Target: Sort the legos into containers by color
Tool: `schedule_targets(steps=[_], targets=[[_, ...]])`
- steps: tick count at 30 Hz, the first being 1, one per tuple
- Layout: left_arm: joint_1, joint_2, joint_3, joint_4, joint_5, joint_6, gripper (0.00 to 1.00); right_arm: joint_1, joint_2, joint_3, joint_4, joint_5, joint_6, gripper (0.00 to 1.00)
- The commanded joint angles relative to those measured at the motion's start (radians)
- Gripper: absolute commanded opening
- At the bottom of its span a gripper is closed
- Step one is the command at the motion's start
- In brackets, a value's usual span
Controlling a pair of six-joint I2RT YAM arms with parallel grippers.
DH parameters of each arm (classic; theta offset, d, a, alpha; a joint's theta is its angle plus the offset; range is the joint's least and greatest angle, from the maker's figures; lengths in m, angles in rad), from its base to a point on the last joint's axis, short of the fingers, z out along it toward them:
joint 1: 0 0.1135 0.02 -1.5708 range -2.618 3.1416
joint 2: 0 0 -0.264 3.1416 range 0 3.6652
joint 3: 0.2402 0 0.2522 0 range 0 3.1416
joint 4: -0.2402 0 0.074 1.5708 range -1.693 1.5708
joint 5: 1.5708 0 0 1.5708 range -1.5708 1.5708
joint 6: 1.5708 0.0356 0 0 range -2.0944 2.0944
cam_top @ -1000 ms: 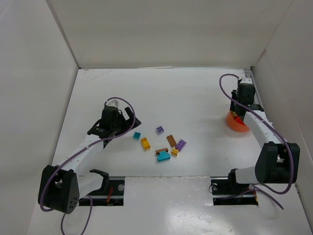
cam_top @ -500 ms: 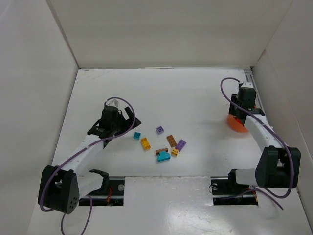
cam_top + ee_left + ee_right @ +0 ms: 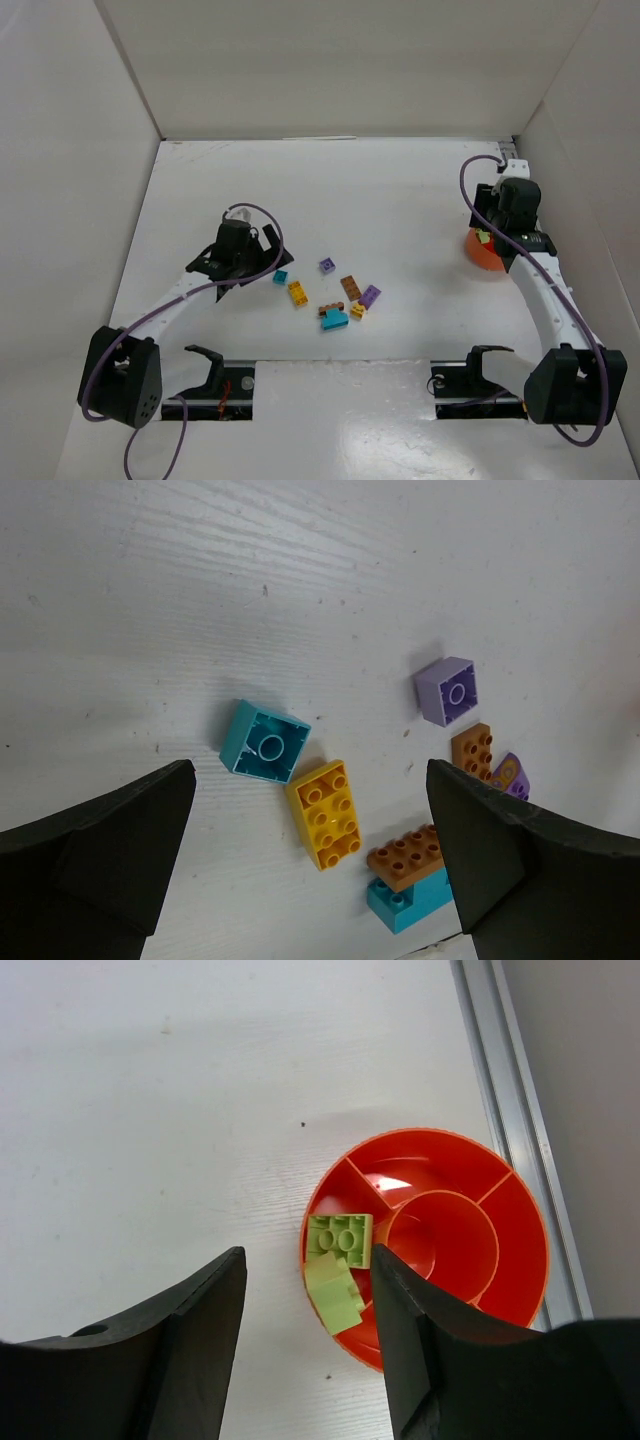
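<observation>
Several legos lie loose mid-table: a teal one (image 3: 264, 742), a yellow one (image 3: 325, 813), a purple one (image 3: 447, 690), a brown one (image 3: 472, 750), and a brown plate (image 3: 408, 848) stacked on a teal brick (image 3: 415, 900). My left gripper (image 3: 308, 780) hovers open over the teal and yellow bricks and touches none of them. The orange bowl (image 3: 500, 1175) stands at the right edge (image 3: 483, 258). Two pale green legos (image 3: 340, 1235) lie in its left compartment, one (image 3: 335, 1297) tilted against the rim. Above them my right gripper (image 3: 308, 1260) is open and holds nothing.
White walls enclose the table on three sides. An aluminium rail (image 3: 500, 1060) runs just right of the bowl. The arm bases and their mounting slots (image 3: 220, 385) sit along the near edge. A second purple brick (image 3: 370, 296) and a small yellow one (image 3: 357, 310) lie in the pile.
My right gripper has opened over the bowl and shifted slightly right, leaving a pale green brick in the compartment. My left arm has crept right toward the pile.
</observation>
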Motion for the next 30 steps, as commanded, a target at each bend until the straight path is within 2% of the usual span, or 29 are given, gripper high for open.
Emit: schedule_targets(steps=[1, 4, 12, 17, 26, 28, 30], targets=[[-0.013, 0.025, 0.012, -0.004, -0.006, 0.020, 1.00, -0.008, -0.052, -0.024, 0.009, -0.103, -0.040, 0.58], [-0.039, 0.055, 0.012, -0.004, -0.027, 0.030, 1.00, -0.008, -0.074, -0.047, 0.009, -0.136, -0.060, 0.58], [-0.112, 0.140, 0.035, -0.005, -0.148, 0.020, 0.84, -0.008, -0.121, -0.087, -0.035, -0.147, -0.069, 0.58], [-0.130, 0.160, 0.044, -0.005, -0.217, 0.020, 0.80, -0.008, -0.153, -0.106, -0.054, -0.137, -0.069, 0.58], [-0.161, 0.244, 0.063, 0.004, -0.228, 0.020, 0.73, -0.008, -0.153, -0.106, -0.054, -0.137, -0.060, 0.58], [-0.170, 0.258, 0.063, 0.004, -0.228, 0.020, 0.70, -0.008, -0.153, -0.106, -0.054, -0.128, -0.060, 0.58], [-0.170, 0.286, 0.075, -0.011, -0.242, 0.020, 0.61, -0.008, -0.144, -0.106, -0.054, -0.128, -0.060, 0.58]])
